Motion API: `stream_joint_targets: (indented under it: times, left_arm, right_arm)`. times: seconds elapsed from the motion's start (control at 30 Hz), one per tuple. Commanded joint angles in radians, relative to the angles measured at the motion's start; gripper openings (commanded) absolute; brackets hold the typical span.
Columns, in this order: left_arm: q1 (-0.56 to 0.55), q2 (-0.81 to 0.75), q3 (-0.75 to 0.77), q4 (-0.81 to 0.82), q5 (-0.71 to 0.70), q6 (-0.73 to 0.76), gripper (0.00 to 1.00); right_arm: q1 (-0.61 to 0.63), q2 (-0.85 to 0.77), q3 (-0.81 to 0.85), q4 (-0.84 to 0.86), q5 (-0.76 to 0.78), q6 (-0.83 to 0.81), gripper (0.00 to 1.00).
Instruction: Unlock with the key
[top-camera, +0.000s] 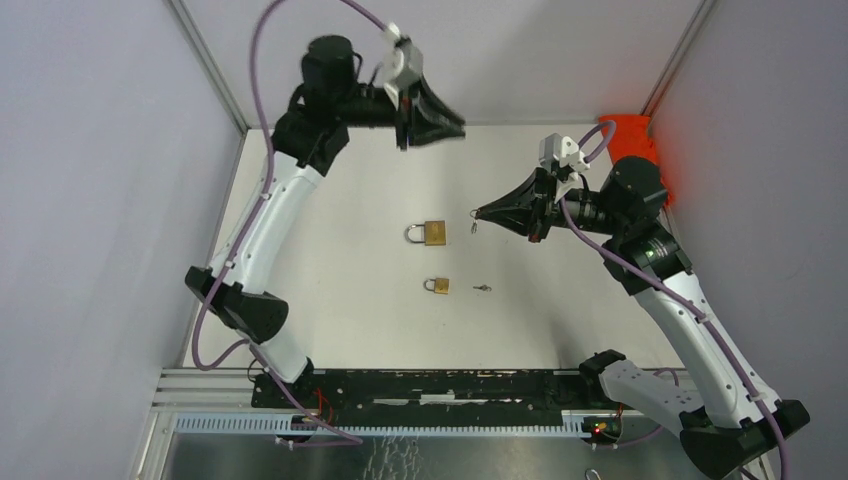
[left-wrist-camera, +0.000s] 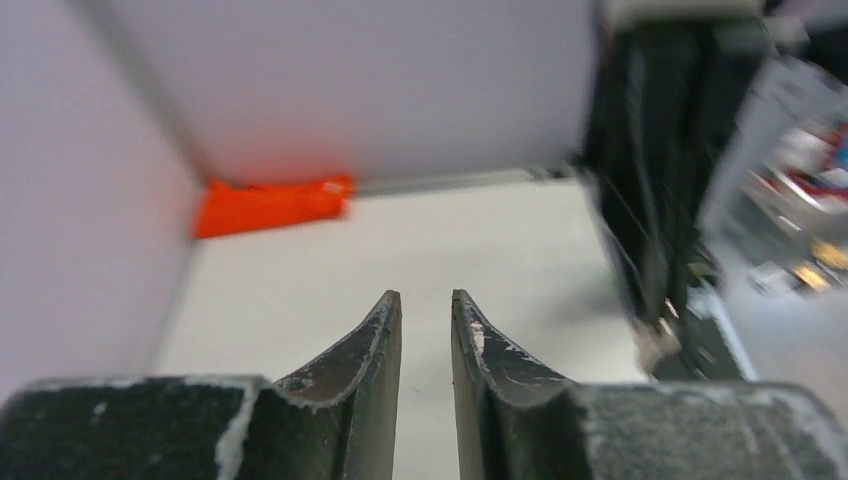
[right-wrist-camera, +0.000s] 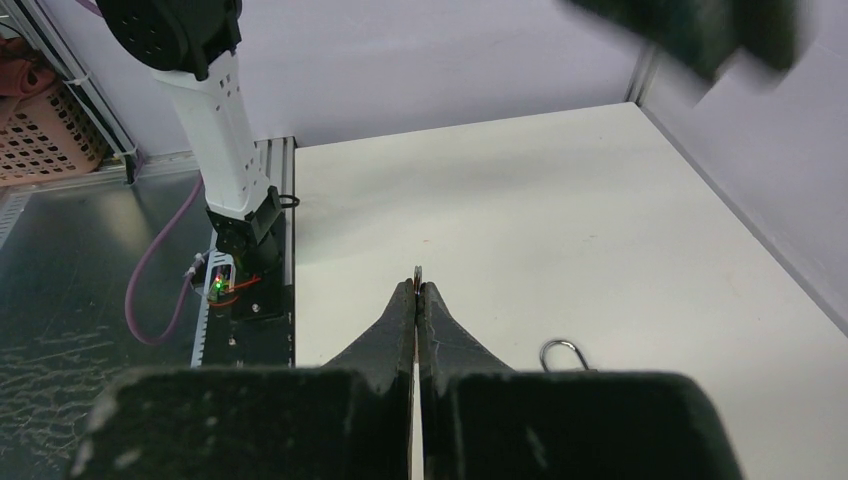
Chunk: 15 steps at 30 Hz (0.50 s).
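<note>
The white table (top-camera: 340, 230) fills the middle of the overhead view, walled in on the left, right and far sides. The left arm (top-camera: 270, 210) rises from the near left and bends over the far left part of the table, well above the surface. The right arm (top-camera: 690, 320) comes up from the near right corner and reaches in toward the centre. An orange object (top-camera: 628, 135) sits in the far right corner, and the left wrist camera shows it too, blurred against the wall. The left gripper (top-camera: 458, 128) points to the right, high over the far edge. Its jaws stand a narrow gap apart with nothing between them. The right gripper (top-camera: 482, 212) points left, and its fingers (right-wrist-camera: 395, 320) are pressed together at the tips, pinching the key (top-camera: 474, 224), whose thin edge sticks out beyond them in the right wrist view. The larger padlock (top-camera: 432, 233) lies flat near the table's centre, just left of that gripper's tip, with its shackle pointing left. The smaller padlock (top-camera: 438, 285) lies nearer, apart from the larger one and turned the same way. A second key (top-camera: 484, 288) lies on the table just to the right of the smaller padlock, not touching it.
</note>
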Motion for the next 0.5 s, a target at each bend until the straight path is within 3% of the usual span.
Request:
stream_joint_targets:
  times: [0.0, 0.17, 0.33, 0.43, 0.47]
  left_arm:
    - [0.011, -0.064, 0.18, 0.229, -0.481, -0.342, 0.32]
    - [0.003, -0.062, 0.159, 0.092, -1.136, -0.426, 0.32]
    - [-0.093, -0.095, -0.007, 0.097, -1.856, -0.407, 0.13]
    - [-0.134, -0.104, -0.162, 0.239, -2.085, -0.295, 0.1]
    - [-0.135, -0.086, -0.179, 0.241, -2.063, -0.248, 0.11]
  right_arm:
    - [0.0, -0.022, 0.025, 0.02, 0.006, -0.012, 0.0]
    - [0.0, -0.028, 0.044, 0.01, 0.004, -0.018, 0.0]
    - [0.0, -0.032, 0.053, -0.005, 0.003, -0.026, 0.0]
    - [0.0, -0.03, 0.047, 0.005, 0.005, -0.022, 0.0]
    - [0.0, -0.029, 0.045, 0.006, 0.007, -0.021, 0.0]
